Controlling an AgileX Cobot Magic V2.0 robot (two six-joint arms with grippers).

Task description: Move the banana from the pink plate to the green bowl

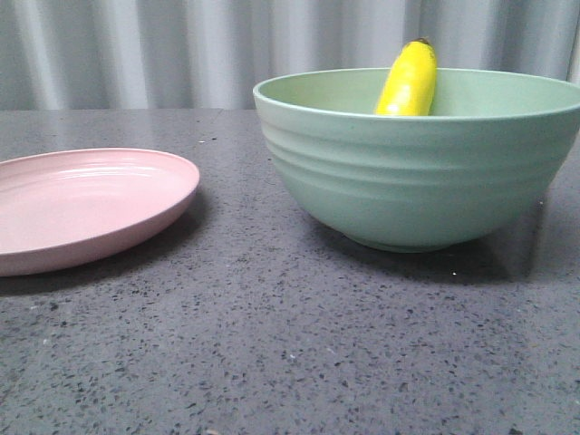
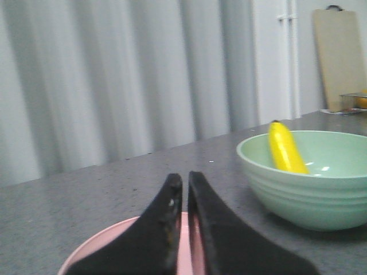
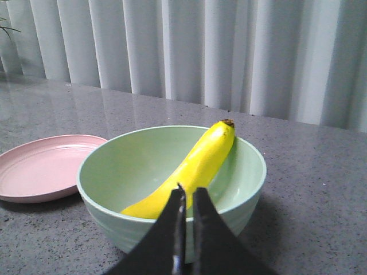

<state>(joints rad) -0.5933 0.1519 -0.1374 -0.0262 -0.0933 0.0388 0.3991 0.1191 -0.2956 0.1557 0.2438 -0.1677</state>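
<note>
The yellow banana [image 1: 410, 80] lies inside the mint-green bowl [image 1: 417, 172], leaning on its far wall with its dark tip above the rim. It also shows in the right wrist view [image 3: 192, 172] and in the left wrist view [image 2: 285, 149]. The pink plate [image 1: 82, 204] sits empty to the left of the bowl. My left gripper [image 2: 185, 179] is shut and empty above the pink plate [image 2: 186, 252]. My right gripper [image 3: 188, 193] is shut and empty, above the near rim of the bowl [image 3: 103, 189]. Neither gripper shows in the front view.
The table is dark speckled stone [image 1: 272, 344]. A pale pleated curtain [image 1: 136, 54] hangs behind it. In the left wrist view a beige board [image 2: 341, 57] leans against the wall beyond the bowl, next to a small wire basket [image 2: 354, 102].
</note>
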